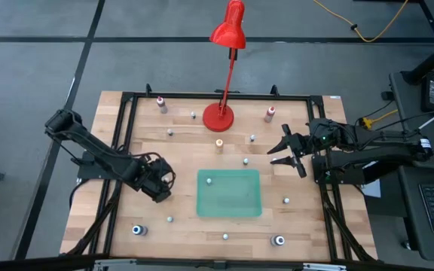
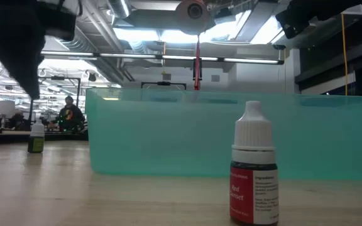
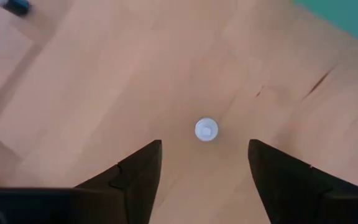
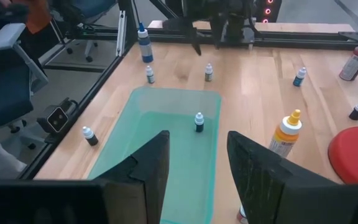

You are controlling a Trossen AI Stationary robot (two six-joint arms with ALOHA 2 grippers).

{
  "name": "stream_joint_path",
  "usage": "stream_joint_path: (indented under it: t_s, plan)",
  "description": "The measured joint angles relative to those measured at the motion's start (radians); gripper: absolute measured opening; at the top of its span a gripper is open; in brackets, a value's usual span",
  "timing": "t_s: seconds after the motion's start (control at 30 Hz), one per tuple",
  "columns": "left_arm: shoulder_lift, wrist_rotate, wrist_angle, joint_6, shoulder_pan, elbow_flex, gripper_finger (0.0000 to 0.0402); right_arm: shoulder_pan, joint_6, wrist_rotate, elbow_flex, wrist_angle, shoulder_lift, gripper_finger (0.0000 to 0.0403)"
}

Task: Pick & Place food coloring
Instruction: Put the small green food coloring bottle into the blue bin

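Note:
The food coloring is several tiny bottles scattered over the wooden table. One white-capped bottle (image 3: 206, 129) stands upright on the wood just left of the green tray (image 1: 239, 207), also seen as a green-bodied bottle (image 2: 36, 139). My left gripper (image 3: 204, 146) hovers above it, pointing steeply down, open, its fingers either side of the cap and clear of it. In the high view my left gripper (image 1: 159, 186) hides this bottle. Another bottle (image 1: 209, 180) stands inside the tray. At the table's right, my right gripper (image 1: 286, 155) waits in the air, open, with nothing between its fingers.
A red desk lamp (image 1: 218, 114) stands at the far middle. An orange-capped bottle (image 1: 219, 143) stands between lamp and tray. A red-labelled bottle (image 2: 254, 169) stands at the near edge, before the tray. Black frame rails (image 1: 119, 173) run along the table's sides. A person (image 2: 70, 114) sits far behind.

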Motion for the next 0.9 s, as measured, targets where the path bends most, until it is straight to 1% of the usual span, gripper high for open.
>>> stream_joint_path:
  t_s: [0.17,0.37,0.47,0.7,0.9]
  plan:
    - [0.0,0.003,0.107,0.0,0.003,-0.085,0.0256,0.0,0.003,0.0,0.0,0.0,0.0,0.0163]
    - [0.0,-0.002,0.23,0.037,0.038,-0.152,0.0253,0.0,0.003,0.0,0.0,0.0,0.0,0.0163]
    - [0.0,0.027,0.271,0.066,0.063,-0.18,0.0245,0.0,0.003,0.0,0.0,0.0,0.0,0.0163]
    - [0.0,0.039,0.313,0.071,0.093,-0.227,0.022,0.0,0.006,0.0,0.0,0.0,0.0,0.0163]
    - [0.0,0.06,0.357,0.079,0.1,-0.245,0.0181,0.0,0.006,0.0,0.0,0.0,0.0,0.0163]
